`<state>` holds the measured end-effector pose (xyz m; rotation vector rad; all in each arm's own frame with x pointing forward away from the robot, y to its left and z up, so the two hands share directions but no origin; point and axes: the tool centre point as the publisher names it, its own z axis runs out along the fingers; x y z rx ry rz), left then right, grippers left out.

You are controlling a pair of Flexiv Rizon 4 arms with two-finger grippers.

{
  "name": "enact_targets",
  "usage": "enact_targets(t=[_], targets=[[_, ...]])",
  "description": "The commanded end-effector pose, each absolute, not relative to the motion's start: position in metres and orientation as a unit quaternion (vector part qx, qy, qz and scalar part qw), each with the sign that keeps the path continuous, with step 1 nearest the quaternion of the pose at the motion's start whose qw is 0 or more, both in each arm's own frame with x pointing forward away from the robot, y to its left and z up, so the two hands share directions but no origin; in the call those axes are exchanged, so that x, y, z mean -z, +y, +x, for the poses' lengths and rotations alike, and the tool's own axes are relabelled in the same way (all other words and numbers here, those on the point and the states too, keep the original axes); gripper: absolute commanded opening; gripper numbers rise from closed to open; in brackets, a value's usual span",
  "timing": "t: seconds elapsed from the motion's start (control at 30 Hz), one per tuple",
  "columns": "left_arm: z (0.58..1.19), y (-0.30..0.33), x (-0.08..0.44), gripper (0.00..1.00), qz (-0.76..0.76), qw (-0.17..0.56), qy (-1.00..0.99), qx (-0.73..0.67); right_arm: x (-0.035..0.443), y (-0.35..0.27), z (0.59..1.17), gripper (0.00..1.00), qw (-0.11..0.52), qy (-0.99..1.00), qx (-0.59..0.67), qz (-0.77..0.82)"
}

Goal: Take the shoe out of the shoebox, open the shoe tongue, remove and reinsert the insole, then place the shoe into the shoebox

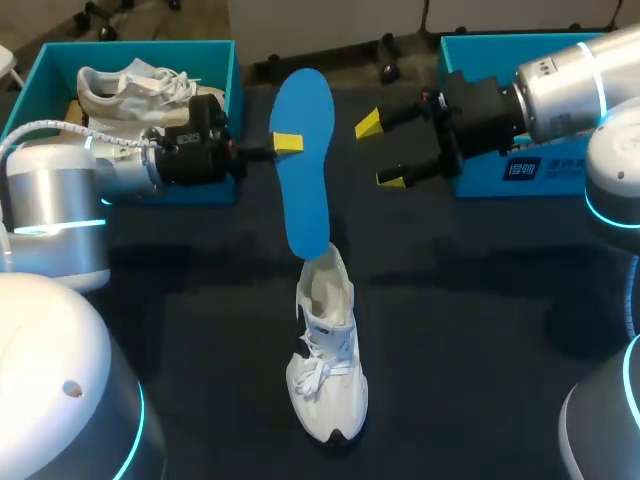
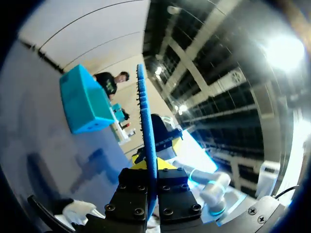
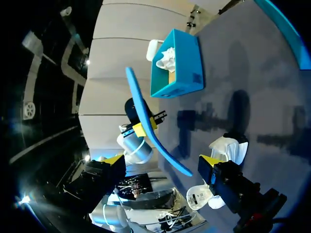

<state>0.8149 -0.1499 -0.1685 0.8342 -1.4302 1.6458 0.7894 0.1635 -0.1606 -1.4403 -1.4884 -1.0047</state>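
left jaws clamped on insole (image 1: 305,190) | right jaws open, just beside it

From the head view, can see the lower end of the insole (image 1: 303,160), clear of the collar of the shoe (image 1: 325,370). Can find only one yellow tip of the left gripper (image 1: 287,142), with its partner behind the blue sheet. Cannot see the full front wall of the left shoebox (image 1: 233,70), covered by the left arm (image 1: 60,190), nor one end of the second shoe (image 1: 130,85) inside. Cannot follow the right shoebox (image 1: 480,40) behind the right arm (image 1: 570,80). From the left wrist view, gets the insole edge-on, and a pale scrap of shoe at the black rim. From the right wrist view, finds the shoe in two pale pieces, split by a finger of the right gripper (image 3: 160,161).
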Motion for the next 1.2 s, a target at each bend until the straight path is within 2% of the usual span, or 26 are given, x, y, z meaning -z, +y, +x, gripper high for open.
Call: enact_targets(t=[0.03,0.37,0.47,0.83,1.2], targets=[[0.81,-0.147,0.16,0.0,0.189,0.247,-0.636,-0.707,0.16,0.165,0.79,1.0,0.407,-0.591,0.398,-0.572],[0.809,-0.153,0.139,0.0,0.041,0.077,-0.704,-0.705,0.16,0.165,0.79,1.0,0.407,-0.591,0.398,-0.572],[0.82,-0.155,0.145,0.0,0.001,-0.006,-0.708,-0.707,0.16,0.165,0.79,1.0,0.407,-0.591,0.398,-0.572],[0.82,-0.155,0.145,0.0,0.001,-0.006,-0.708,-0.707,0.16,0.165,0.79,1.0,0.407,-0.591,0.398,-0.572],[0.809,-0.143,0.14,0.0,-0.268,-0.137,-0.678,-0.67,0.16,0.165,0.79,1.0,0.407,-0.591,0.398,-0.572]])
